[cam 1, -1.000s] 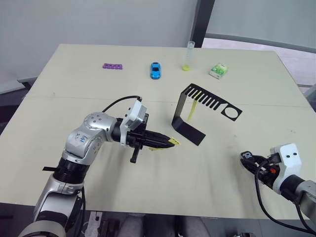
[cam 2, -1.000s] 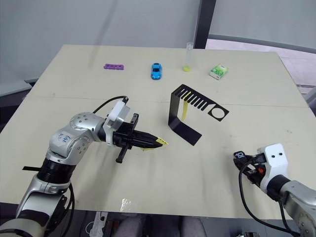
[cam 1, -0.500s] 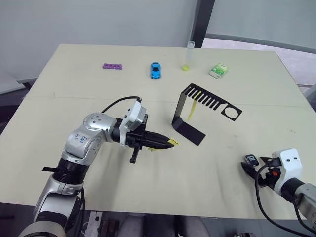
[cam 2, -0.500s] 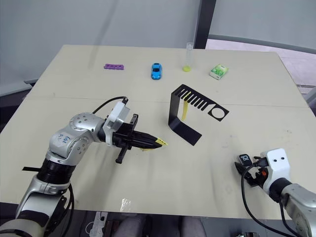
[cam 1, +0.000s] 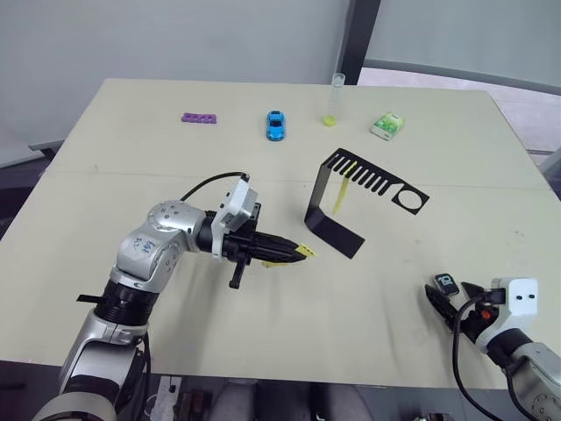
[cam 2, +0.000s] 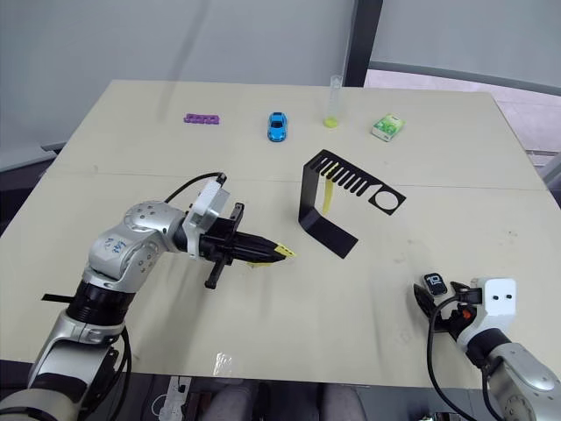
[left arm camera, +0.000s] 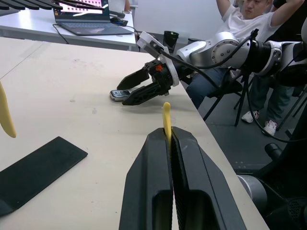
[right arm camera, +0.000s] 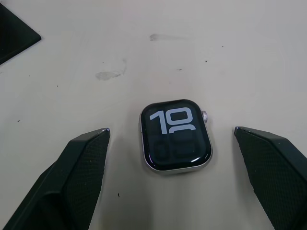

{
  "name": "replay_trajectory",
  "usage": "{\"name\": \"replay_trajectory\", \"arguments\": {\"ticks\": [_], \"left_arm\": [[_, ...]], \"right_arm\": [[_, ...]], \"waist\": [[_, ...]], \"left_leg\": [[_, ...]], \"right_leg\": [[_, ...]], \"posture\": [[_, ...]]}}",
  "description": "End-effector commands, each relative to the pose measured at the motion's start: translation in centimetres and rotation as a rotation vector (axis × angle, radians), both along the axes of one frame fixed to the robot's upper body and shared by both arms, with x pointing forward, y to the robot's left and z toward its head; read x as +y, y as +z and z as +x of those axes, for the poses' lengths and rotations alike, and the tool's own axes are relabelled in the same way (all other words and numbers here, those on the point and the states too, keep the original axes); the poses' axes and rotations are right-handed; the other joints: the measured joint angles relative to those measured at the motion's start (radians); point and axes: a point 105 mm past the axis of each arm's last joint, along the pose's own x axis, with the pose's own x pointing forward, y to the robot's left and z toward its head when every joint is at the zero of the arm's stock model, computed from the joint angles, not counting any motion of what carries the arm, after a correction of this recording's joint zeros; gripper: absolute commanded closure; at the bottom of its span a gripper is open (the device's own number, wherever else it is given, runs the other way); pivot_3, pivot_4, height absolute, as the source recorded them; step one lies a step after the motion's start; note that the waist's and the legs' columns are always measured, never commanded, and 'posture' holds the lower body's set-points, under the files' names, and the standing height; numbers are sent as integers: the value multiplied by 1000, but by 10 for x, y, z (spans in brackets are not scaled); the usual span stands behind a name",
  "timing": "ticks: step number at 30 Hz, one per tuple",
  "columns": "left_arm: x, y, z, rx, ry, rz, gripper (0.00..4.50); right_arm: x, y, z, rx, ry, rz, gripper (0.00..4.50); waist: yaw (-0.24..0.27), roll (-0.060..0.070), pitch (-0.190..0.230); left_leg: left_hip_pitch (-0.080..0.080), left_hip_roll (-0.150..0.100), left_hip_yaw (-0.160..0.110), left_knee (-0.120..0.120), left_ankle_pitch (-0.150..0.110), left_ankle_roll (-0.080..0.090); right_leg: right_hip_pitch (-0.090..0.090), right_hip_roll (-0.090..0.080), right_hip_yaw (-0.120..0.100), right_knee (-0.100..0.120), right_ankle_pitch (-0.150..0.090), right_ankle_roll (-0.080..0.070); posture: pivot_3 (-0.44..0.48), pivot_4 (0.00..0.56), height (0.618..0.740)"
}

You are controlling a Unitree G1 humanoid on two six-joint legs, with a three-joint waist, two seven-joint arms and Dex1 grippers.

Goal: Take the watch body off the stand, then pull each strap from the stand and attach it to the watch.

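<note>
lit watch body (right arm camera: pixel 175 135) face, r wrist

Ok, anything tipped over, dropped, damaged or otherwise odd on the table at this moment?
Nothing stands out. The watch body lies flat, screen up, between the open fingers of the right gripper. The left gripper pinches one yellow strap; the other strap hangs from the upright stand.

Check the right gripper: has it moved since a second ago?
Yes. The right gripper has shifted slightly and opened wider, with the watch body on the table between its fingers.
</note>
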Motion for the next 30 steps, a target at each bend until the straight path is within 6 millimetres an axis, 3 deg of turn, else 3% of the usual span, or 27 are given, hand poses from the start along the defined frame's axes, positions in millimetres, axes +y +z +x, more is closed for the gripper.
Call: {"name": "replay_trajectory", "arguments": {"ticks": [1,16,18,21,30], "left_arm": [[-1,9,-1,-41,-7,-12,4500],[-6,15,-2,-46,-4,-21,4500],[-6,15,-2,-46,-3,-22,4500],[-7,15,-2,-46,-3,-22,4500],[-7,16,-3,-44,-3,-23,4500]], "right_arm": [[-3,3,0,-12,-37,-32,85],[1,0,-2,0,-49,-21,85],[2,-1,-2,0,-54,-10,633],[2,-1,-2,3,-51,-8,1858],[1,-1,-2,5,-53,-8,1858]], "waist": [[0,0,0],[0,0,0],[0,0,0],[-1,0,0],[-1,0,0]], "left_leg": [[0,0,0,0,0,0],[0,0,0,0,0,0],[0,0,0,0,0,0],[0,0,0,0,0,0],[0,0,0,0,0,0]], "right_leg": [[0,0,0,0,0,0],[0,0,0,0,0,0],[0,0,0,1,0,0],[0,0,0,1,0,0],[0,0,0,1,0,0]], "posture": [[0,150,740],[0,150,740],[0,150,740],[0,150,740],[0,150,740]]}}
